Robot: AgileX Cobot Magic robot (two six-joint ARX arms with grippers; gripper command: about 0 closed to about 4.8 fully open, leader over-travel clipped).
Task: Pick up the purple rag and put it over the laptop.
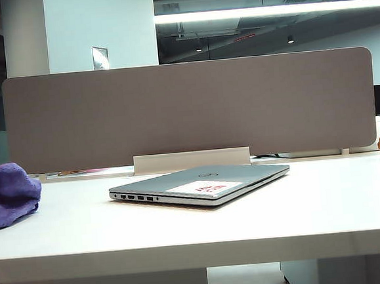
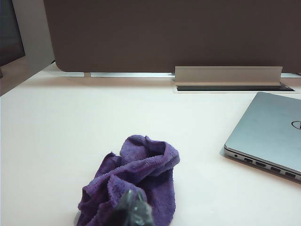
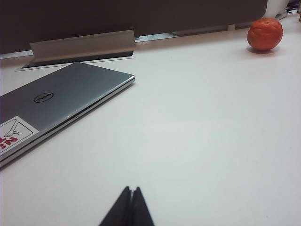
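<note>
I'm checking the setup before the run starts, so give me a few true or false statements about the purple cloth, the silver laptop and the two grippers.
1. The crumpled purple terry rag lies on the white table, apart from the thin silver-grey laptop. True.
2. The laptop is open. False: its lid is shut, sticker up.
3. The right gripper is shut and holds nothing. True.
4. The rag already covers the laptop. False: the lid is bare.
5. The left gripper sits by the round orange fruit. False: it is shut, held back from the rag.
</note>
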